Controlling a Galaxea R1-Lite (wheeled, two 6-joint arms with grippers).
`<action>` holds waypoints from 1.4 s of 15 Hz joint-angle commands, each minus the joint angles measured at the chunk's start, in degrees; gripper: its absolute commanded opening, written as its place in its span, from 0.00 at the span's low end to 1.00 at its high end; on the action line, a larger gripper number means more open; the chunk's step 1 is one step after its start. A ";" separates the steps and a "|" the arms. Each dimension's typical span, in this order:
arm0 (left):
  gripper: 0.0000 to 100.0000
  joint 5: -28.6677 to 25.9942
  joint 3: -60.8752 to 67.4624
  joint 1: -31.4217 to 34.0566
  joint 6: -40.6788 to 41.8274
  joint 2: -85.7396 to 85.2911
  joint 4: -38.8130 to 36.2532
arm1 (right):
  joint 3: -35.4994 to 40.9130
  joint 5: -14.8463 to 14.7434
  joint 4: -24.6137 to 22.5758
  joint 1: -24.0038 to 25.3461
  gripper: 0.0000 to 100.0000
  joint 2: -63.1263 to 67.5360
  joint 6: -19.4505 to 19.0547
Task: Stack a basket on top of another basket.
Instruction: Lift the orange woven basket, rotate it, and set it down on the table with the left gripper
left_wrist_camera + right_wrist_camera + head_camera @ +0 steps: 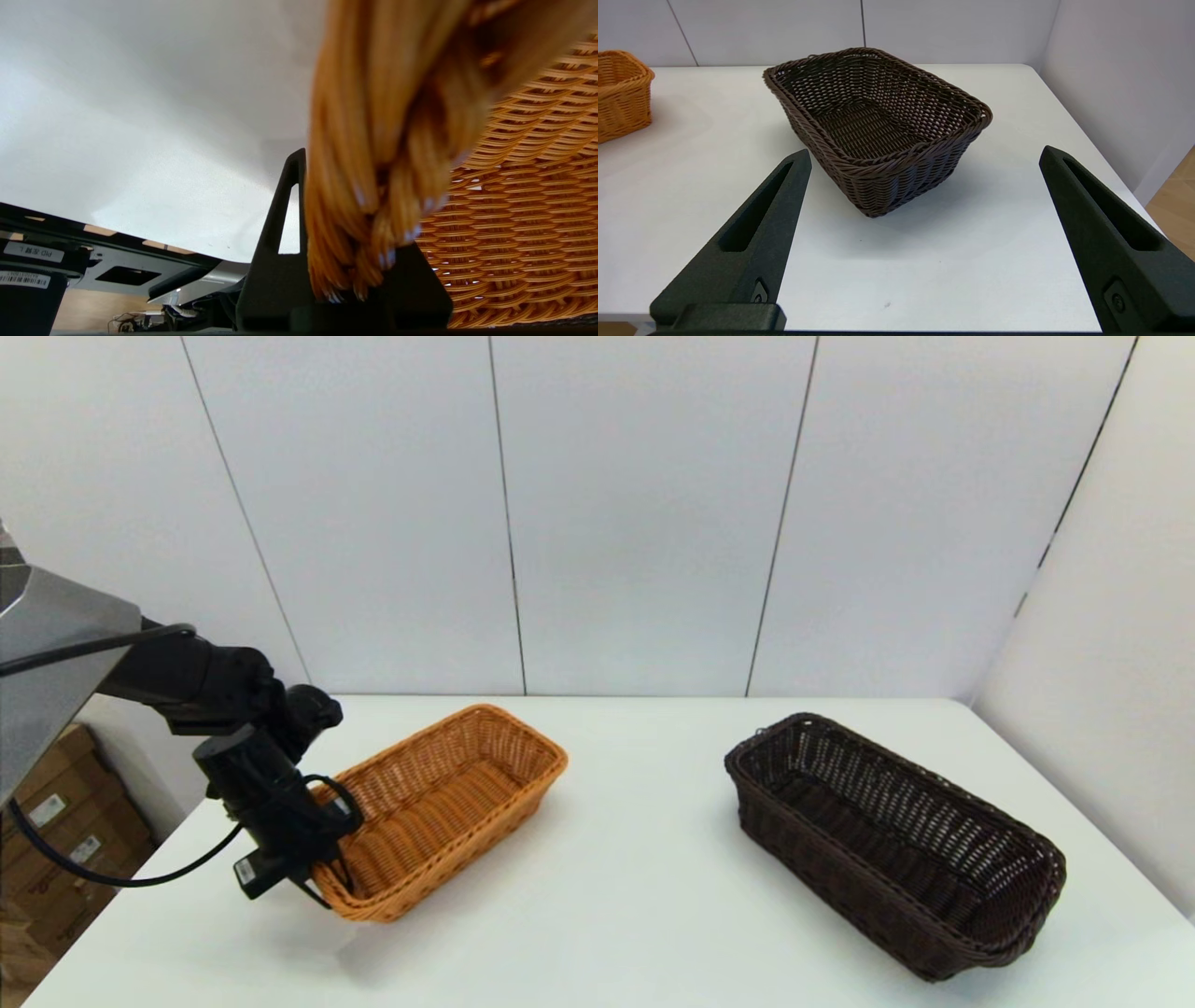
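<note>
The orange-tan basket [467, 845] lies on the left half of the white table [644, 905], one short end towards me. My left gripper [327, 882] is shut on the braided rim of that near end. In the left wrist view the rim [373, 140] fills the space beside one black finger [280, 224], with the woven inside [523, 210] behind it. That end looks slightly raised, with a shadow under it. The dark brown basket [822, 868] rests on the right half, well apart. My right gripper [924, 153] hangs open in front of the dark basket [896, 186], touching nothing; it is out of the head view.
White wall panels [644, 523] stand behind the table and along its right side. The dark basket's near corner lies close to the table's right edge [1148, 896]. Cardboard boxes [56, 831] stand on the floor to the left. Bare tabletop separates the two baskets.
</note>
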 commanded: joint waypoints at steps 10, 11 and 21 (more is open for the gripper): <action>0.00 -17.25 -13.00 4.26 10.85 -18.76 14.55 | 0.00 -0.07 0.03 0.01 1.00 0.07 0.00; 0.00 -17.95 -15.55 4.26 13.13 -19.38 17.01 | 0.00 -0.07 0.03 0.01 1.00 0.07 0.00; 0.00 -17.25 -23.02 -2.77 43.46 -13.75 26.77 | 0.00 -0.07 0.03 0.01 1.00 0.07 0.00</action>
